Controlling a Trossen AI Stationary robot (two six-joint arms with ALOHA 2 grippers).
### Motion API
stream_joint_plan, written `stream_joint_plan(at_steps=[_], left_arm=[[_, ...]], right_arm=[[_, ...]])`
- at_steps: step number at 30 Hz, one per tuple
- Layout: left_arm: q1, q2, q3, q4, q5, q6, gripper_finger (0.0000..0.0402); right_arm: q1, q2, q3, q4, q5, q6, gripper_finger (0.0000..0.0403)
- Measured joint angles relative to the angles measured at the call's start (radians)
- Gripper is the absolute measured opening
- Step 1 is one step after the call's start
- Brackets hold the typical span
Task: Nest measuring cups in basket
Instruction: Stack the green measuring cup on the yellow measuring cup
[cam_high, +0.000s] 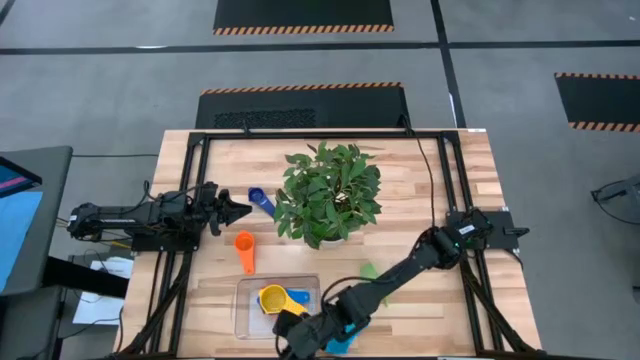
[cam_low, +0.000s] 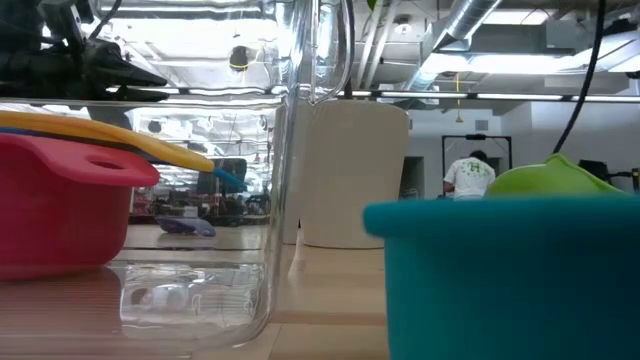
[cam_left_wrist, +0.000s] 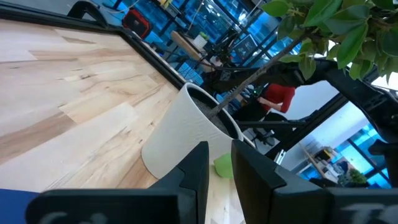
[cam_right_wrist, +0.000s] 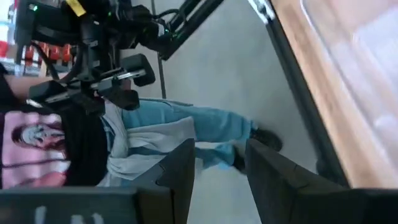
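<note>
The clear basket (cam_high: 240, 300) sits near the table's near edge and holds a yellow cup (cam_high: 272, 297), a light blue cup (cam_high: 299, 297) and a red cup (cam_low: 60, 210). An orange cup (cam_high: 245, 248) and a blue cup (cam_high: 262, 200) lie on the table beyond the basket. A green cup (cam_high: 370, 271) lies to its right, and a teal cup (cam_low: 510, 280) stands at the near edge under my right arm. My right gripper (cam_high: 285, 340) hangs open over the basket's near right corner, with nothing between its fingers (cam_right_wrist: 177, 168). My left gripper (cam_high: 235, 208) waits at the left, beside the blue cup, with a narrow empty gap between its fingers.
A leafy plant (cam_high: 328, 192) in a white pot (cam_left_wrist: 180, 140) stands mid-table, between the arms. Bare wood lies at the far left and the right. In the right wrist view a person (cam_right_wrist: 155, 134) stands on the floor just past the table's near edge.
</note>
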Motion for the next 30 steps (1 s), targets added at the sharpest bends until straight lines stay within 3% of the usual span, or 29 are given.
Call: stream_joint_plan(at_steps=[9,15,19,23,28,30], left_arm=[[0.0,0.0,0.0,0.0,0.001,-0.017,0.0059],[0.0,0.0,0.0,-0.002,0.013,-0.012,0.0059],[0.0,0.0,0.0,-0.002,0.014,-0.012,0.0059],[0.0,0.0,0.0,-0.002,0.014,-0.012,0.0059],[0.0,0.0,0.0,-0.002,0.008,-0.012,0.0059],[0.0,0.0,0.0,-0.001,-0.001,-0.012,0.0059]], right_arm=[[0.037,-0.026,-0.007,-0.099,-0.105,0.001,0.0163],[0.065,-0.114,-0.005,-0.303,-0.027,-0.158,0.0163],[0.089,-0.19,-0.005,-0.524,0.162,-0.243,0.0163],[0.142,-0.265,-0.004,-0.767,0.453,-0.24,0.0163],[0.206,-0.319,-0.005,-1.084,0.75,-0.062,0.0163],[0.222,-0.343,-0.042,-1.08,0.852,-0.051,0.0163]])
